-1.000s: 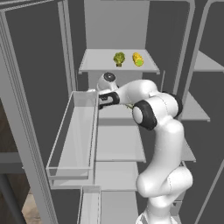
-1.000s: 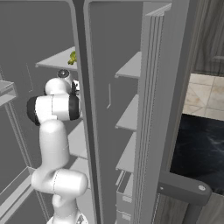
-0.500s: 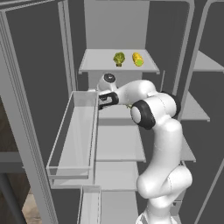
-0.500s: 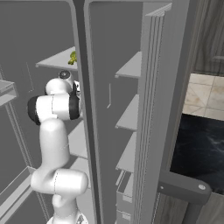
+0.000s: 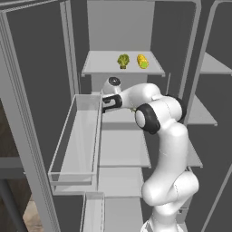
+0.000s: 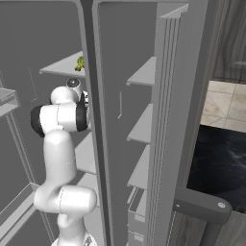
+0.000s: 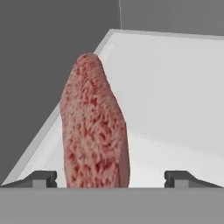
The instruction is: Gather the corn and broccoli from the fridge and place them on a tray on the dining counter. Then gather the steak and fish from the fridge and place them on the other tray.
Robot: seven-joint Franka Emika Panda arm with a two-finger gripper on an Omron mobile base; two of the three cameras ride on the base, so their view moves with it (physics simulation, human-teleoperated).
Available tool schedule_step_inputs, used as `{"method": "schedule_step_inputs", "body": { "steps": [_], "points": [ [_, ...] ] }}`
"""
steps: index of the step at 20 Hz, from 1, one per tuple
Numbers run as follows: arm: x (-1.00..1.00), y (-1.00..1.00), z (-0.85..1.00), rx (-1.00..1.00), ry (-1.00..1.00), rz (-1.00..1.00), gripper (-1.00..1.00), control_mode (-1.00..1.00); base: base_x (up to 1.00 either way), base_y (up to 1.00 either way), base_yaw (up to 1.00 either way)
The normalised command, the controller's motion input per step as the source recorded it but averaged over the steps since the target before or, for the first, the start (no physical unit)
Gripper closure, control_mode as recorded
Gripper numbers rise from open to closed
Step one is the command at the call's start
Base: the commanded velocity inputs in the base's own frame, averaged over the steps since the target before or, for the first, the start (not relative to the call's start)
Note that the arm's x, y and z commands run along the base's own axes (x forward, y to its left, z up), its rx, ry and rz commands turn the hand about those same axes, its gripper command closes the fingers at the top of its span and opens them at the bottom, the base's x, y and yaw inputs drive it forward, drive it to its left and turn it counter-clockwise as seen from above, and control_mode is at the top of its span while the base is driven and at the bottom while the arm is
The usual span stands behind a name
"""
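Fridge (image 5: 41, 90) stands open, grey inner walls and pale shelves exposed. Top shelf (image 5: 102, 63) carries the broccoli (image 5: 123, 60) and the corn (image 5: 142, 61), side by side and just apart, broccoli to the left in the left base view; in the right base view the broccoli (image 6: 79, 62) is partly visible at the shelf edge behind the door frame, the corn hidden. Arm reaches from the base up and forward into the compartment one level below that shelf, the hand turned toward the left wall beside the clear door bin (image 5: 77, 140). Gripper (image 7: 111, 179) is released: in the hand view the two dark fingertips (image 7: 41, 178) sit far apart at the bottom edge, with the steak (image 7: 94, 127) between them. Steak reads as a mottled pinkish-red slab standing on edge on a pale shelf (image 7: 175, 100), its narrow face toward the camera, lying nearer the left fingertip in that view than the right. No contact between either fingertip and the meat is evident; a gap shows on both sides. In the left base view the gripper (image 5: 107, 103) is mostly hidden by the wrist, steak not discernible there. The black marble dining counter (image 6: 218, 158) shows at the right of the right base view, past the fridge's side wall.
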Motion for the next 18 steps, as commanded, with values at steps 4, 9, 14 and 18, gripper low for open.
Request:
{"method": "schedule_step_inputs", "body": {
  "steps": [4, 9, 14, 18],
  "points": [
    [0.25, 0.18, -0.73, 0.00, 0.10, 0.00, -1.00, -1.00, 0.00, 0.00, 0.00],
    [0.17, 0.31, -0.88, 0.00, 0.13, 0.00, -1.00, -1.00, 0.00, 0.00, 0.00],
    [0.16, 0.26, -0.47, -0.05, 0.10, 0.00, 1.00, -1.00, 0.00, 0.00, 0.00],
    [0.00, 0.08, -0.73, -0.11, 0.02, 0.00, 1.00, -1.00, 0.00, 0.00, 0.00]
  ]
}}
